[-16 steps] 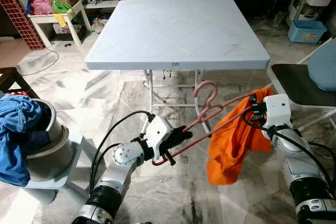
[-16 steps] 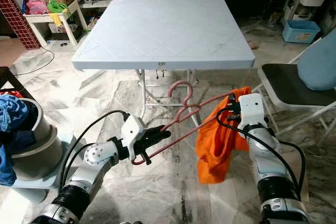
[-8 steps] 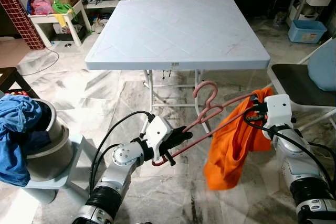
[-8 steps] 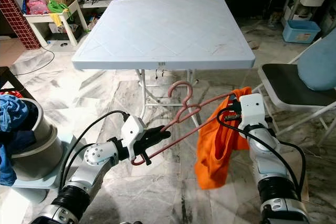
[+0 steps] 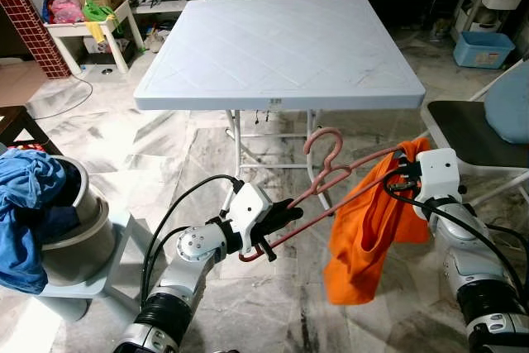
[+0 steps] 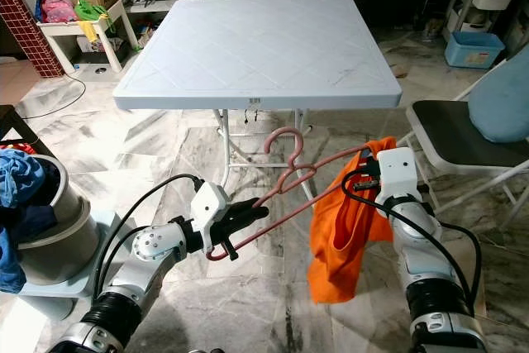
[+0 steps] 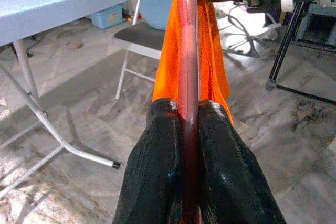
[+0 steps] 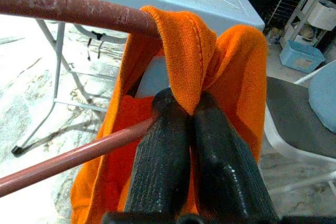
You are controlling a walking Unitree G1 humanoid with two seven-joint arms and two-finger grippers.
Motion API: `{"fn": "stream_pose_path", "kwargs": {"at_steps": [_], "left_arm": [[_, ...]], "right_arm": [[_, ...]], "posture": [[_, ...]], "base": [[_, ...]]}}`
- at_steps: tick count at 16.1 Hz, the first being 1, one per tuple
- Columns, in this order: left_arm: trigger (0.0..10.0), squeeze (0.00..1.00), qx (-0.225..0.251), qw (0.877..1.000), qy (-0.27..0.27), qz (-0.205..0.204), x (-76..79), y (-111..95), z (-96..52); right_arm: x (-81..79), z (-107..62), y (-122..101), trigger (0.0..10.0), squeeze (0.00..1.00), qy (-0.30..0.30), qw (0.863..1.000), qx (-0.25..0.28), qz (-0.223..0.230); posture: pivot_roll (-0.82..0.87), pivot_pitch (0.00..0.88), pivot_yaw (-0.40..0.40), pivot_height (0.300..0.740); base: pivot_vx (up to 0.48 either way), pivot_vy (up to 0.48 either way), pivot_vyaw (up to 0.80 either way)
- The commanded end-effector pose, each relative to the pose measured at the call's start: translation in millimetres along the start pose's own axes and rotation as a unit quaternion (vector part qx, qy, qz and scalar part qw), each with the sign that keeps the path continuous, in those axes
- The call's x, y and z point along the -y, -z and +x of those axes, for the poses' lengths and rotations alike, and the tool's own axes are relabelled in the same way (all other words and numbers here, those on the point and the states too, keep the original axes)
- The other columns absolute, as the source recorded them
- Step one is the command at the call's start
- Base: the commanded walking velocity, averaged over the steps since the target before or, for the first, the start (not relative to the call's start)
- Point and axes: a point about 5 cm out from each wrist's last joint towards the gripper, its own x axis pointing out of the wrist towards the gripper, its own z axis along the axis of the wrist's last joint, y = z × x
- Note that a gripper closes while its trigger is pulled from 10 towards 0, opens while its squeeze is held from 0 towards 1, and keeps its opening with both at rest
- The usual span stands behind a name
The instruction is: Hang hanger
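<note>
While the left gripper [image 5: 277,219] has its two black fingers [image 7: 157,182] pinched tight on one end of the pink hanger [image 5: 331,179], the right gripper [image 5: 402,173] has its fingers [image 8: 157,177] closed on a fold of the orange cloth [image 5: 368,233] at the hanger's other end. Held between the two grippers, the hanger is in the air above the marble floor [image 5: 165,155], in front of the pale blue folding table [image 5: 281,39], its hook pointing up near the table's legs. From the right end of the hanger the cloth is draped over the upper bar and hangs down in a loose bunch, clear of the floor. A folding chair [image 5: 475,134] stands just beside the right arm, and a basket with blue clothes [image 5: 33,212] sits off to the robot's left.
</note>
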Motion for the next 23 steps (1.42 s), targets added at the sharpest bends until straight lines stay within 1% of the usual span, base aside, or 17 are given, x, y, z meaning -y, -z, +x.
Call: {"fn": "stream_pose_path", "kwargs": {"at_steps": [1, 3, 4, 5, 8, 9, 11, 13, 14, 15, 17, 18, 19, 20, 21, 22, 23], "left_arm": [[0.0, 0.0, 0.019, 1.0, -0.003, 0.009, -3.7, -8, -2.0], [0.0, 0.0, 0.019, 1.0, -0.003, 0.009, -3.7, -8, -2.0], [0.0, 0.0, -0.026, 0.999, -0.029, 0.018, -8.3, 5, -5.5], [0.0, 0.0, -0.042, 0.998, -0.043, 0.023, -10.6, 10, -7.4], [0.2, 0.0, -0.033, 0.998, -0.05, 0.021, -11.8, 8, -8.1], [0.0, 0.0, -0.032, 0.998, -0.051, 0.021, -11.9, 8, -8.1], [0.0, 0.0, -0.03, 0.998, -0.052, 0.022, -12.5, 7, -7.5], [0.0, 0.0, -0.038, 0.999, -0.032, 0.022, -9.0, 10, -7.9], [0.0, 0.0, -0.04, 0.999, -0.006, 0.021, -3.8, 11, -9.2], [0.0, 0.0, -0.04, 0.999, -0.006, 0.021, -3.8, 11, -9.2], [0.0, 0.0, -0.04, 0.997, 0.058, 0.042, 3.5, 6, -17.7], [0.0, 0.0, -0.041, 0.996, 0.066, 0.046, 3.7, 5, -20.0], [0.0, 0.0, -0.042, 0.995, 0.073, 0.053, 3.2, 4, -23.1], [0.0, 0.0, -0.041, 0.994, 0.075, 0.063, 0.0, 0, -30.2], [0.0, 0.0, -0.041, 0.994, 0.074, 0.069, -2.0, -2, -34.1], [0.0, 0.0, -0.041, 0.994, 0.069, 0.072, -3.8, -3, -36.9], [0.0, 0.0, -0.044, 0.995, 0.047, 0.073, -8.8, -2, -44.5]], "right_arm": [[7.7, 0.9, -3, 0.0, 0.0, 0.017, 1.0, 0.005, 0.003], [7.7, 0.9, -3, 0.0, 0.0, 0.017, 1.0, 0.005, 0.003], [16.1, -2.7, -32, 5.4, 0.0, 0.026, 0.998, 0.065, 0.004], [16.5, -5.3, -43, 10.0, 0.0, 0.026, 0.996, 0.089, 0.004], [10.0, -4.8, -38, 10.0, 0.0, 0.018, 0.996, 0.083, 0.009], [9.8, -5.3, -38, 0.0, 0.0, 0.016, 0.996, 0.082, 0.012], [9.8, -7.8, -37, 0.0, 0.0, 0.016, 0.997, 0.078, 0.013], [14.7, -8.3, -40, 0.0, 0.0, 0.033, 0.996, 0.081, 0.016], [16.7, -5.5, -42, 0.0, 0.0, 0.047, 0.995, 0.082, 0.017], [16.7, -5.5, -42, 0.0, 0.0, 0.047, 0.995, 0.082, 0.017], [12.5, 10.2, -49, 0.0, 0.0, 0.076, 0.994, 0.073, 0.016], [11.5, 12.9, -51, 0.0, 0.0, 0.081, 0.994, 0.07, 0.017], [12.3, 15.2, -51, 0.0, 0.0, 0.091, 0.994, 0.064, 0.012], [17.7, 18.2, -48, 0.0, 0.0, 0.125, 0.991, 0.042, -0.017], [21.8, 18.3, -45, 0.0, 0.0, 0.142, 0.989, 0.03, -0.027], [25.9, 17.5, -41, 0.0, 0.0, 0.157, 0.987, 0.019, -0.032], [35.3, 13.7, -30, 0.0, 0.0, 0.186, 0.982, -0.009, -0.043]], "posture": [[-0.12, 0.03, 0.053, 0.74], [-0.12, 0.03, 0.053, 0.74], [-0.14, 0.039, 0.058, 0.74], [-0.14, 0.039, 0.058, 0.74], [-0.14, 0.038, 0.059, 0.74], [-0.14, 0.039, 0.059, 0.74], [-0.14, 0.04, 0.059, 0.74], [-0.14, 0.039, 0.06, 0.74], [-0.14, 0.037, 0.06, 0.74], [-0.14, 0.037, 0.06, 0.74], [-0.14, 0.036, 0.058, 0.74], [-0.14, 0.036, 0.058, 0.74], [-0.13, 0.034, 0.051, 0.74], [-0.13, 0.034, 0.047, 0.74], [-0.11, 0.032, 0.042, 0.74], [-0.11, 0.033, 0.04, 0.74], [-0.1, 0.033, 0.037, 0.74]], "base": [[0.0, 0.0, 0.0], [0.0, 0.0, 0.0], [0.0, 0.0, 0.0], [0.0, 0.0, 0.0], [0.0, 0.0, 0.0], [0.0, 0.0, 0.0], [0.0, 0.0, 0.0], [0.0, 0.0, 0.0], [0.0, 0.0, 0.0], [0.0, 0.0, 0.0], [0.0, 0.0, 0.0], [0.0, 0.0, 0.0], [0.0, 0.0, 0.0], [0.0, 0.0, 0.0], [0.0, 0.0, 0.0], [0.0, 0.0, 0.0], [0.0, 0.0, 0.0]]}}
